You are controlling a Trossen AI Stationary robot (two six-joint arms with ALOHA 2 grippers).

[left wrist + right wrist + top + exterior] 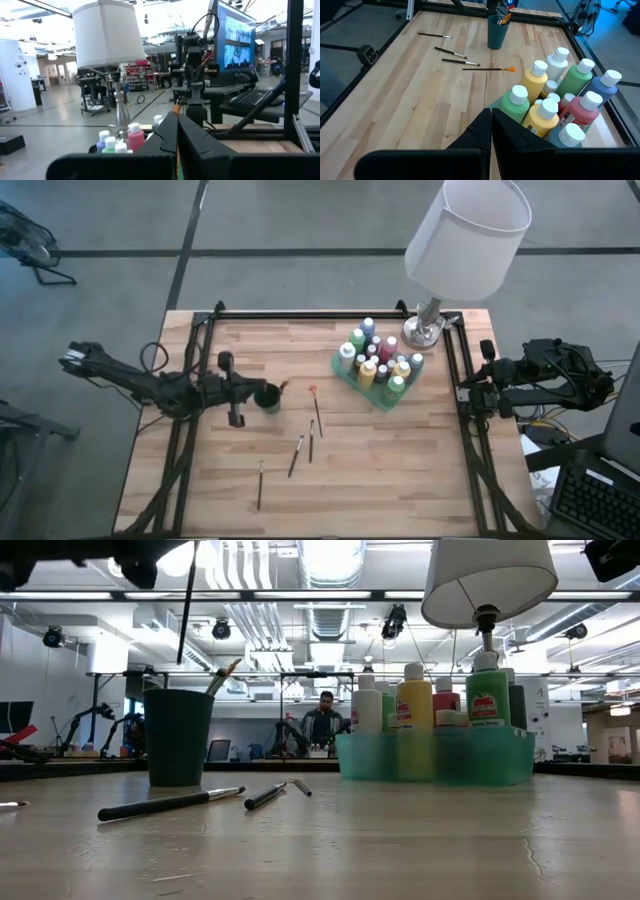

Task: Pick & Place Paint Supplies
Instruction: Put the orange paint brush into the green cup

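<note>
Clenched, the left on a paintbrush, the right on nothing: left gripper (pixel 258 393) just beside the dark green cup (pixel 268 397) with brushes in it; right gripper (pixel 466 393) at the table's (pixel 400 470) edge, well apart from the paint bottles (pixel 379 364) crowded in the green tray (pixel 436 756); four loose brushes (pixel 298 454) flat on wood between cup and near edge; white-shaded lamp (pixel 462 242) behind the tray.
</note>
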